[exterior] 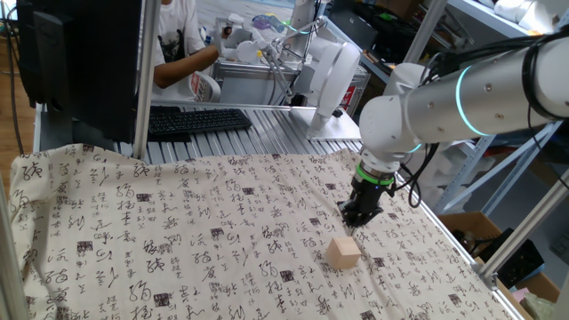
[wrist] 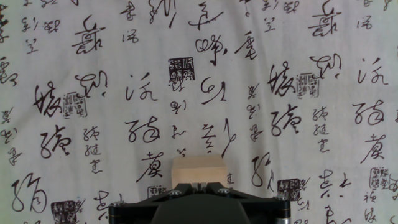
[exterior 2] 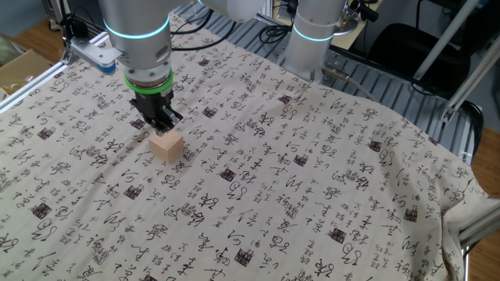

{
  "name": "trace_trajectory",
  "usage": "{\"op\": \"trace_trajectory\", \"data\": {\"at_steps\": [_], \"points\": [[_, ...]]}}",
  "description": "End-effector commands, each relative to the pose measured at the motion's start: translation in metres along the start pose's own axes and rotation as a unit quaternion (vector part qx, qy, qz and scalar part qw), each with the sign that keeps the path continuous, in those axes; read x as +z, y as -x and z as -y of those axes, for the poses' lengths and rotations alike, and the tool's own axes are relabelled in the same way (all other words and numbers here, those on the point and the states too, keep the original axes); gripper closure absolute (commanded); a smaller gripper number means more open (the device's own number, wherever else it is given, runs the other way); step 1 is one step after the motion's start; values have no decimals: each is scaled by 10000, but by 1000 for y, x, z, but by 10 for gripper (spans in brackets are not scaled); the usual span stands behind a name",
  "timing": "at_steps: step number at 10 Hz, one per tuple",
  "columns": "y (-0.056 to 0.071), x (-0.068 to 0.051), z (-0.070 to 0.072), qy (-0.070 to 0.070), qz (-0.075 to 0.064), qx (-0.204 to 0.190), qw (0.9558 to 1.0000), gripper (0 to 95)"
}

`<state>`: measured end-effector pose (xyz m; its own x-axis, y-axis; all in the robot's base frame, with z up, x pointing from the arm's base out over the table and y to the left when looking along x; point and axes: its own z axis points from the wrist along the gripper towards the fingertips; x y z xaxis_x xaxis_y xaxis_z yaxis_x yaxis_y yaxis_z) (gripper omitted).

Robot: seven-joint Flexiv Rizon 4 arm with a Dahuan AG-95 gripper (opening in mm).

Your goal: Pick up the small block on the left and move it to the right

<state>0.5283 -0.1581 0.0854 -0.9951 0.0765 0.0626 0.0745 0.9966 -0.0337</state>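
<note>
One smooth wooden cube (exterior: 343,252) on printed cloth (exterior: 178,240).

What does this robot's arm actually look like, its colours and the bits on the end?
The arm is built of rounded silver-grey segments, with a glowing teal ring at a joint. A green band sits above the small black two-finger tool at its wrist. A thin dark cable loops beside the wrist. No lettering on the arm is legible.

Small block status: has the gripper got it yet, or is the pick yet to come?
Not yet: the gripper is down near the calligraphy cloth, right beside the small block. In hand: lining up; the block sits on the cloth and shows at the fingertips in the hand view, ungrasped. Whether the fingers are open is unclear. Left: grasp, lift, carry right.
</note>
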Motion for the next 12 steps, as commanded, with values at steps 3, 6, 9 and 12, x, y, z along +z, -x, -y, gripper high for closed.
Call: {"op": "trace_trajectory", "data": {"at_steps": [3,6,9,12], "points": [[1,2,0,-29,49,72,10000,950],[0,3,0,-2,74,176,9998,950],[1,4,0,23,66,277,9996,570],[1,5,-1,101,58,353,9993,380]]}}
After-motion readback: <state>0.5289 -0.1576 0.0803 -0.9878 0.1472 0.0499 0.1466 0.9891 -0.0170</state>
